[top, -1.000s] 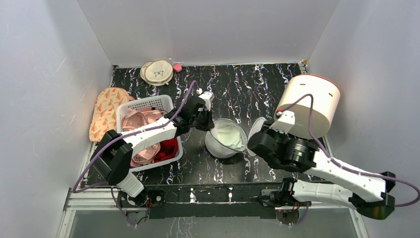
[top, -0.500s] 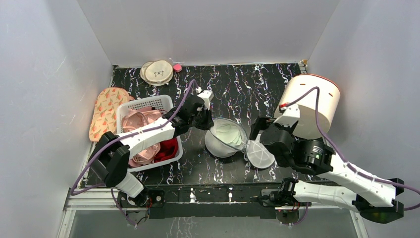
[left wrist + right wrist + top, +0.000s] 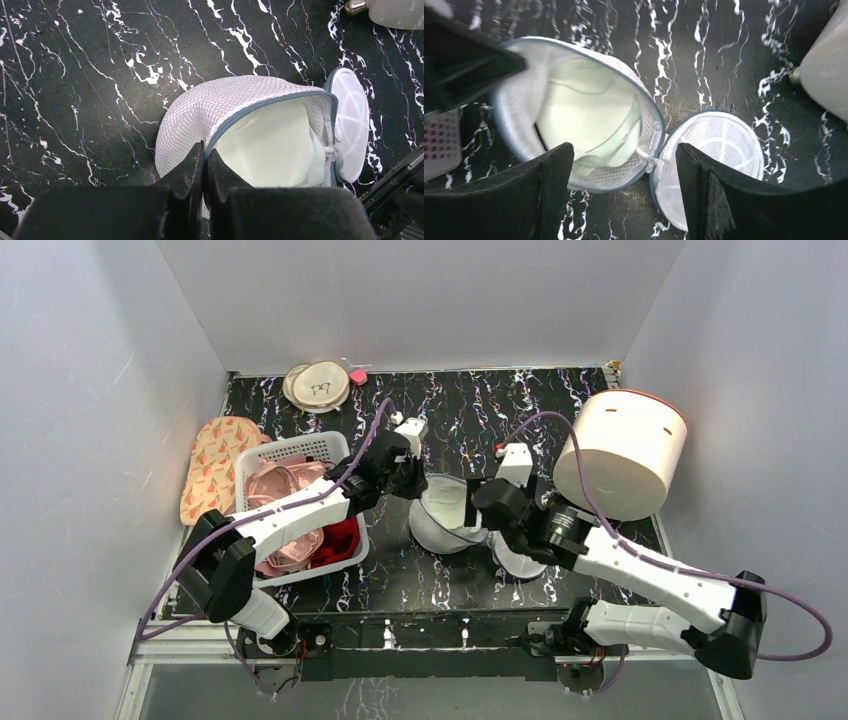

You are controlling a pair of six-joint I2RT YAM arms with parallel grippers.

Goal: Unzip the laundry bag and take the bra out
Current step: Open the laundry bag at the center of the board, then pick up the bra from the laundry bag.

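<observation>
Bag (image 3: 200, 107): white mesh pod, grey-blue zipper rim, fully unzipped into 2 halves that are joined at 1 side. Main half sits tilted mid-table (image 3: 470, 410) with its mouth wide open. Lid (image 3: 714, 150) lies flat on the table, touching it. Bra (image 3: 270, 145): pale green, tucked inside the main half.

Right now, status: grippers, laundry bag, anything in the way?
Left gripper shut on grey zipper rim of white mesh laundry bag. Right gripper open above bag mouth. Bag unzipped, round mesh lid flopped aside, pale green bra inside. Mouth unobstructed.
</observation>
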